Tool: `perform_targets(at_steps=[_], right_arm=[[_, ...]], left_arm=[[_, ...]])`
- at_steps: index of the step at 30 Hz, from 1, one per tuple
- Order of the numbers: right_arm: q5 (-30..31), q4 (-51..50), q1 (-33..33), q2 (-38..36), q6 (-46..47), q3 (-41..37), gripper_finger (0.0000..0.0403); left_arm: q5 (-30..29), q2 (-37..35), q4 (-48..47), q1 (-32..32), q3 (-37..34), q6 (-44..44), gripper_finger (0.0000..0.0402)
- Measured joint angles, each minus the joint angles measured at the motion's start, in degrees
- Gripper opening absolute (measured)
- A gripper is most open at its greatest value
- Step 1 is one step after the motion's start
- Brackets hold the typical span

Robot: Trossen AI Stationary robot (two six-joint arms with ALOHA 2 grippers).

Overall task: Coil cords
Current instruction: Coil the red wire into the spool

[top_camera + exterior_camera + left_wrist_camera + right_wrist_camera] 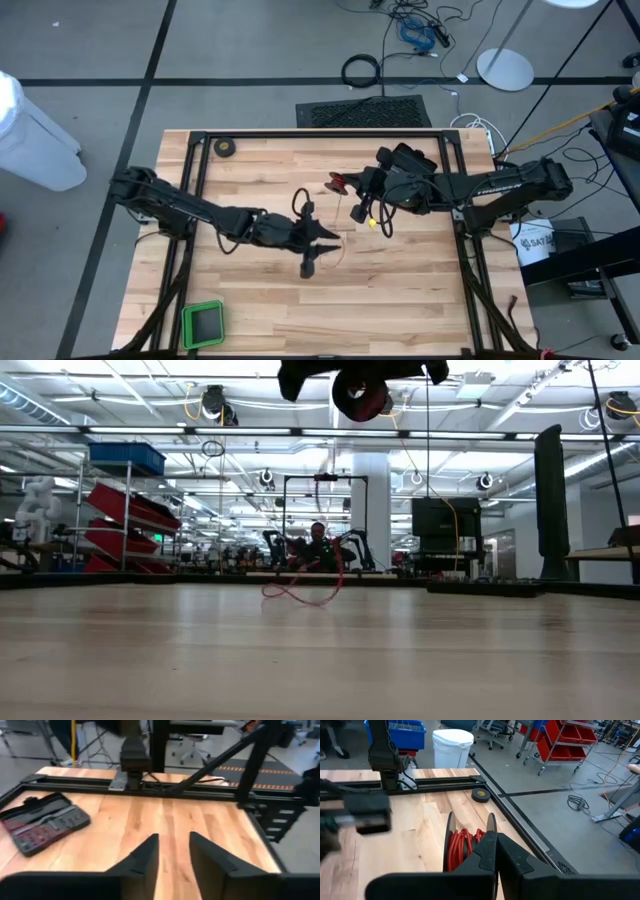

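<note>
A small black reel (337, 183) wound with thin red wire is held above the table in my right gripper (347, 186), at the table's middle toward its far edge. It also shows in the right wrist view (465, 847) and at the top of the low view (360, 395). A loose loop of the red wire (300, 592) lies on the table. My left gripper (312, 248) is open and empty over the table's middle, with bare wood between its fingers (173, 857). My right gripper pinches one round side disc of the reel at its rim (491, 827) between its two fingers. The reel is lifted clear of the table, standing on edge, with the wound red wire (462, 845) beside the fingers.
A black tape roll (226, 148) lies at the table's far left corner and shows in the right wrist view (480, 795). A green-rimmed box (204, 322) sits near the front left. A dark flat case (40, 822) lies on the wood. A black frame rail (320, 133) runs along the far edge.
</note>
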Motion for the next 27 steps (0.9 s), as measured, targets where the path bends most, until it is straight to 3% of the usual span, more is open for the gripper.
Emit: perform_targets(at_steps=[4, 8, 13, 17, 21, 27], right_arm=[[-0.33, -0.55, 0.02, 0.00, -0.28, 0.00, 0.0000], [-1.56, -1.00, 0.02, 0.00, -0.41, 0.00, 0.0000], [-2.02, -0.81, 0.04, 0.00, -0.77, -0.02, 0.0000], [-4.83, -0.64, 0.02, 0.00, -1.70, -0.02, 0.0000], [-6.75, -0.63, 0.04, 0.02, -3.22, -0.02, 0.0000], [-9.58, -0.17, 0.08, 0.00, -4.22, -0.02, 0.0000]], left_arm=[[0.00, -2.35, -3.40, -1.49, 0.02, -1.05, 0.0153], [-1.47, -5.52, -9.42, -2.56, 0.01, -2.92, 0.0160], [-14.60, -10.80, -12.99, -4.01, 0.00, -0.02, 0.0161], [-20.85, -13.65, -12.14, -4.60, 0.00, 11.08, 0.0162], [-18.46, -14.21, -12.74, -2.21, 0.00, 19.04, 0.0162], [-11.76, -13.81, -14.44, 3.17, 0.00, 21.30, 0.0162]])
